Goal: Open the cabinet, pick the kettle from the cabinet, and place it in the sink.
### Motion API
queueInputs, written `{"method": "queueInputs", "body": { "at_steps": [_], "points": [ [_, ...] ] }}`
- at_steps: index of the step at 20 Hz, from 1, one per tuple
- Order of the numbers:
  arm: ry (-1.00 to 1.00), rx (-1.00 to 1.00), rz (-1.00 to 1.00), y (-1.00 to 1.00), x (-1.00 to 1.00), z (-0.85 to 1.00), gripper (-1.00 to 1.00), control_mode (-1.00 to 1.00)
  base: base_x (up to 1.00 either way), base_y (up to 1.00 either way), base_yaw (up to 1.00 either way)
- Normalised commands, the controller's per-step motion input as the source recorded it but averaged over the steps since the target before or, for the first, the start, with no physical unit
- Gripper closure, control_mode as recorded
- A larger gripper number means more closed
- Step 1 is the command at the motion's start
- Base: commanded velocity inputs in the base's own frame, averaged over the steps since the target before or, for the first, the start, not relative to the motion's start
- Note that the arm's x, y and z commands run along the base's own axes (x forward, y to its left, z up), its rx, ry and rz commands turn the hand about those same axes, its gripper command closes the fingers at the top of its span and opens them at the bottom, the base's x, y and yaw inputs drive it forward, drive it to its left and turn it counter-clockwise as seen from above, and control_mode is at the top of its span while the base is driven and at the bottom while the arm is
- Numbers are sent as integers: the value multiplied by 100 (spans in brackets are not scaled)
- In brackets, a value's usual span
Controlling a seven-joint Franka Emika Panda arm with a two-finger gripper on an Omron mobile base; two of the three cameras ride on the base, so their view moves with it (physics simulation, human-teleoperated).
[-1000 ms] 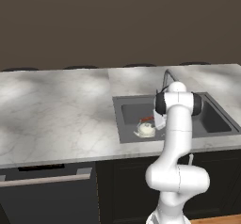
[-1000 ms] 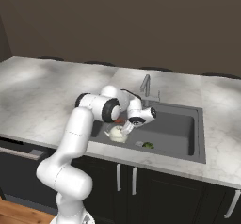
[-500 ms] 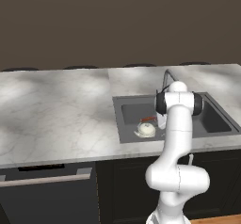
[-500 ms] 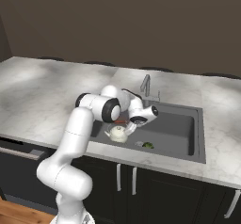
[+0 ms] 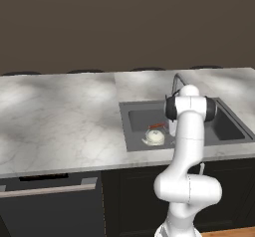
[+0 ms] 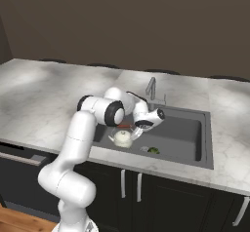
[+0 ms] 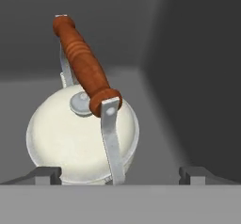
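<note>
The kettle (image 7: 82, 133) is seen resting on the floor of the sink (image 5: 137, 119), near its left corner; the pincer (image 7: 120, 173) is spread wide beside it, gripping nothing; a straight lift is advised, so the wooden handle (image 7: 84, 70) is not snagged.

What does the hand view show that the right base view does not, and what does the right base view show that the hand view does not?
Hand view: the two open fingertips short of the kettle, apart from it, and its small lid knob.
Right base view: the arm, faucet, marble counter and something small and green on the sink floor.
Both: the kettle upright in the sink, wooden handle on top.
</note>
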Motion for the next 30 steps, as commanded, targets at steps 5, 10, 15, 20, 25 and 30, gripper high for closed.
{"method": "queueInputs", "body": {
  "at_steps": [5,10,15,20,25,30],
  "points": [
    [0,-3,-7,-1,-22,12,-100,-100,0,0,0],
    [-2,-3,-10,0,-24,21,-100,-100,0,0,0],
    [-2,-5,-14,0,-23,27,-100,-100,0,0,0],
    [-2,-8,-15,2,-19,31,-100,-100,0,0,0],
    [0,-16,-15,2,-20,29,-100,-100,0,0,0],
    [0,-13,-10,1,-22,35,-100,-100,0,0,0]
  ]
}}
